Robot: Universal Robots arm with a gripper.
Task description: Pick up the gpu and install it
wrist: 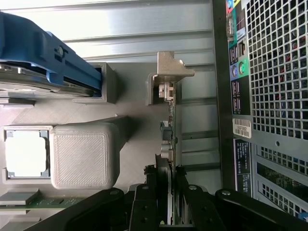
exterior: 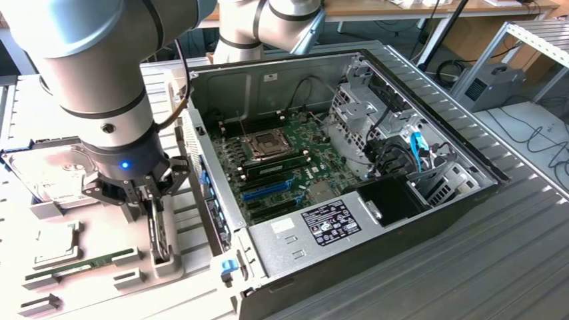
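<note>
Pickup step, I judge: the tool (exterior: 153, 212) grips narrowly on the gpu (exterior: 161, 241); the card stands on edge in its grey cradle (exterior: 169, 267) beside the open computer case (exterior: 418, 233); any lift calls for a straight pull.

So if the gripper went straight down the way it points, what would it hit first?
The gripper is closed on the gpu, which stands on edge. Straight down, it would probably press the card into the grey tray beneath; the depth is unclear.

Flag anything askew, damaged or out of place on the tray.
Nothing stands out. The slim dark expansion card stands upright in its grey holder, pincer closed on it; silver hard drive and green memory stick sit squarely.
</note>
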